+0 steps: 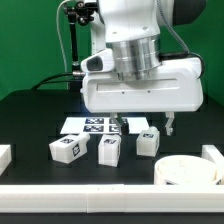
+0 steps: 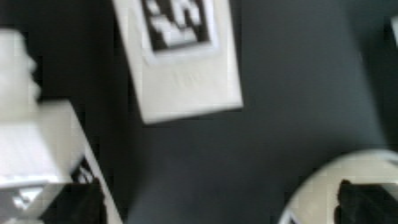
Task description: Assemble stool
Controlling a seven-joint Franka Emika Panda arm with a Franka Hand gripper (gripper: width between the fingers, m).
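- Three legs (image 1: 108,150) of the stool lie loose in a row across the middle of the exterior view, near one another but apart, tags showing. None is joined to anything.
- The seat (image 1: 187,172) lies rim up at the lower right of that view, apart from the legs, with nothing in it. The wrist view catches a blurred edge of it (image 2: 356,180).
- The gripper (image 1: 144,126) hangs over the row, just above the rightmost leg (image 1: 147,141), jaws spread wide and holding nothing.
- Behind the legs the marker board (image 1: 88,124) lies flat on the black table (image 1: 30,115). A white border rail (image 1: 90,197) runs along the bottom edge.
- Risk, as I judge it: the legs are close set, so a wide-spread finger coming down could strike the middle one and shove it.
- A leg gripped off-centre or askew may twist in the jaws and fail to meet the seat squarely.
- The seat lies unheld, so pressing a leg in could slide it toward the rail.
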